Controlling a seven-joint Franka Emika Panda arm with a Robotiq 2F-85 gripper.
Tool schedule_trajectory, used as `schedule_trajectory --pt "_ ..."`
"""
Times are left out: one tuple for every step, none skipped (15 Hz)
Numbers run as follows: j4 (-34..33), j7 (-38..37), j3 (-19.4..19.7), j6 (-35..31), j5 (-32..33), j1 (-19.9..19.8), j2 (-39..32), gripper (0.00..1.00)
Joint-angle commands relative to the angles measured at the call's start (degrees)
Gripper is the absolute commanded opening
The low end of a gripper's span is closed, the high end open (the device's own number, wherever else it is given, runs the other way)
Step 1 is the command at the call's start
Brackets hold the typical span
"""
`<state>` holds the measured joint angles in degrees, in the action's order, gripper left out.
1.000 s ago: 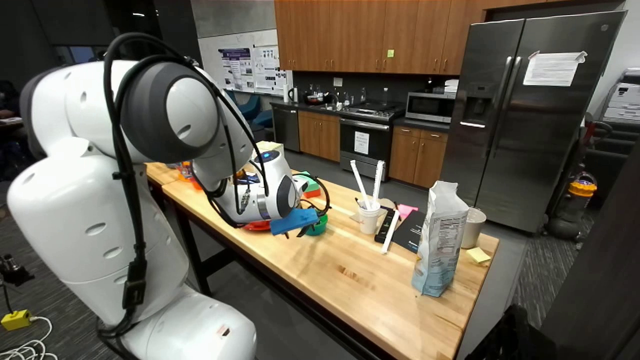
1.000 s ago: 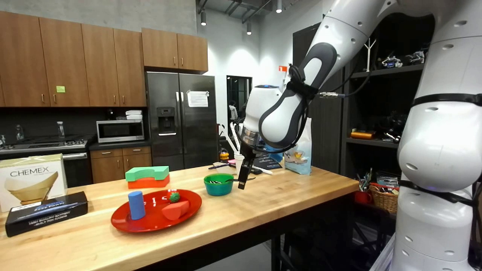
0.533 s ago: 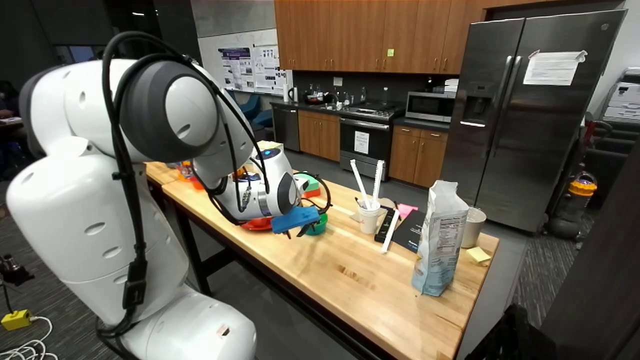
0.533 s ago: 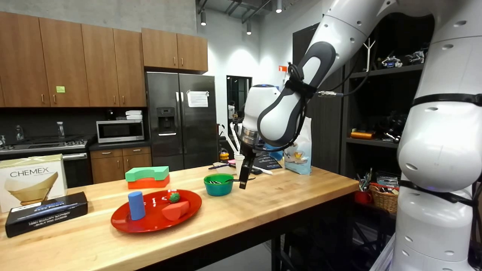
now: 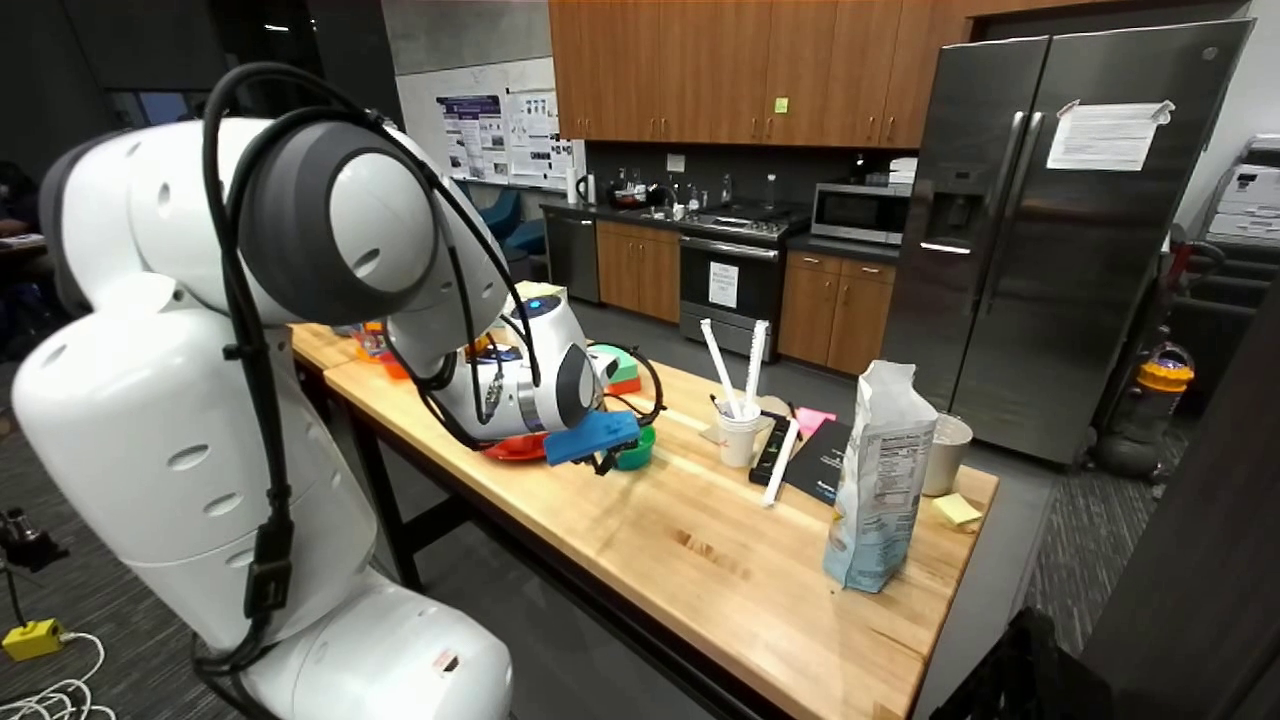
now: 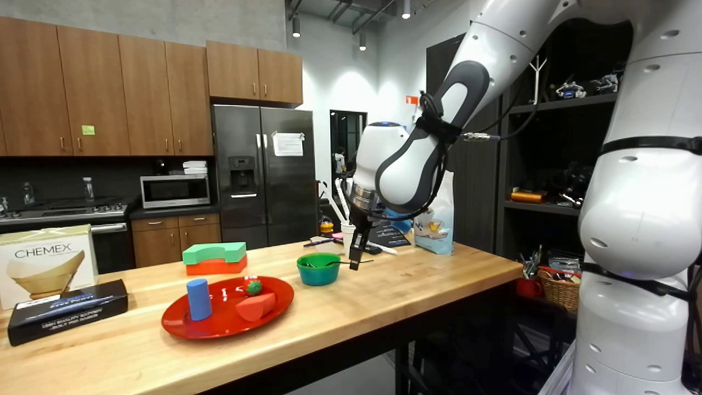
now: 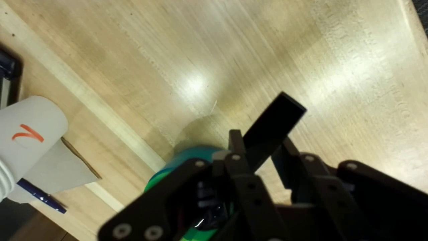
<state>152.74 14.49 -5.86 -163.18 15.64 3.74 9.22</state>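
Note:
My gripper (image 7: 262,139) hangs over the wooden table (image 6: 395,285), pointing down, beside a green and teal bowl (image 6: 319,273). In the wrist view a flat black handle (image 7: 281,112) slants between the two fingers, which stand partly closed with table showing through the gap. Both fingertips come close to its edges; whether they grip it I cannot tell. The handle belongs to a black utensil (image 6: 364,261) leaning out over the bowl's rim, its head inside the bowl. The left finger partly hides the bowl (image 7: 195,154) in the wrist view. Blue tape (image 5: 592,437) covers the gripper's side.
Left of the bowl, a red plate (image 6: 219,326) carries a blue cylinder (image 6: 199,299) and a red block (image 6: 256,306). Behind stand stacked green and red blocks (image 6: 215,258). A white cup with sticks (image 5: 738,440), a pen (image 7: 41,195) and a tall pouch (image 5: 875,500) occupy the other side.
The fingers have drawn together around the handle. The arm shifted slightly, then held nearly still. The utensil has moved a little in the bowl, while the bowl and plate keep their places.

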Motion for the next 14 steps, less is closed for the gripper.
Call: schedule_trajectory --pt "-0.02 -1.34 0.21 0.11 1.58 -0.5 0.79 0.01" --pt "-0.05 -1.75 0.12 0.1 1.94 -0.7 0.81 0.0" --pt "-0.09 -2.21 0.01 0.01 2.39 -0.92 0.88 0.0" --pt "-0.11 -2.76 -0.09 -0.21 2.98 -1.15 0.89 0.0" --pt "-0.16 -3.34 -0.19 -0.27 3.91 -1.44 0.92 0.01" --pt "-0.23 -4.1 -0.33 -0.33 5.03 -1.75 0.93 0.01" --pt "-0.3 -4.77 -0.4 -0.38 6.09 -2.06 0.95 0.01" --pt "-0.39 -5.88 -0.77 -0.57 7.58 -2.68 0.88 0.01" --pt "-0.49 -7.53 -1.09 -0.81 9.94 -3.44 1.03 0.01" --pt "-0.56 -9.06 -1.35 -1.12 12.06 -4.05 1.08 0.01" --pt "-0.54 -10.7 -1.61 -2.37 14.37 -4.83 1.08 0.01" --pt "-0.55 -12.58 -1.89 -3.53 16.93 -5.69 1.1 0.01" --pt "-0.6 -14.87 -2.24 -5.21 19.72 -6.69 1.09 0.01" --pt "-0.64 -16.89 -2.47 -6.74 21.87 -7.5 1.01 0.01"
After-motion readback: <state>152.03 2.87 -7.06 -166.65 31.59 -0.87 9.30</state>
